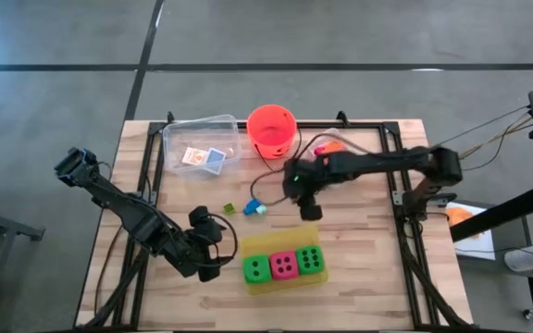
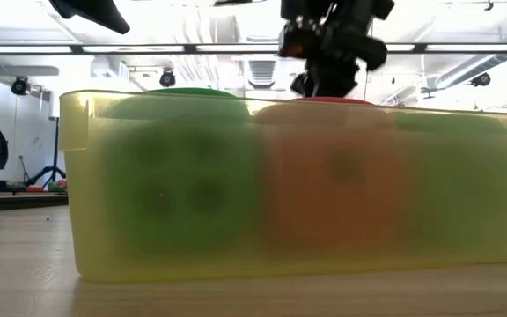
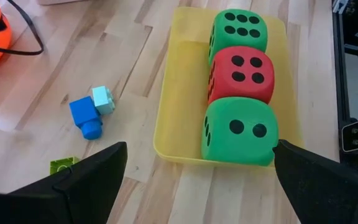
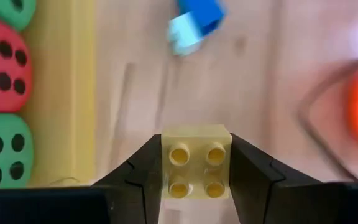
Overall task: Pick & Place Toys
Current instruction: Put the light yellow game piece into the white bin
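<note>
Three foam dice, green, pink and green, stand in a row in the flat yellow tray. My left gripper hangs open just left of the tray, with nothing between its fingers. My right gripper is above the table's middle, shut on a pale yellow brick with four studs. A blue brick joined to a light blue one and a small green brick lie on the wood. My right gripper pinches the yellow brick between its two fingers, one on each opposite side wall. The fingers slant steeply down from above. The brick is lifted clear of the table, its studded face turned toward the wrist.
An orange-red bucket stands at the far middle. Left of it a clear box holds two small cards. A black cable runs over the wood by the bucket. Bare wood lies right of the tray.
</note>
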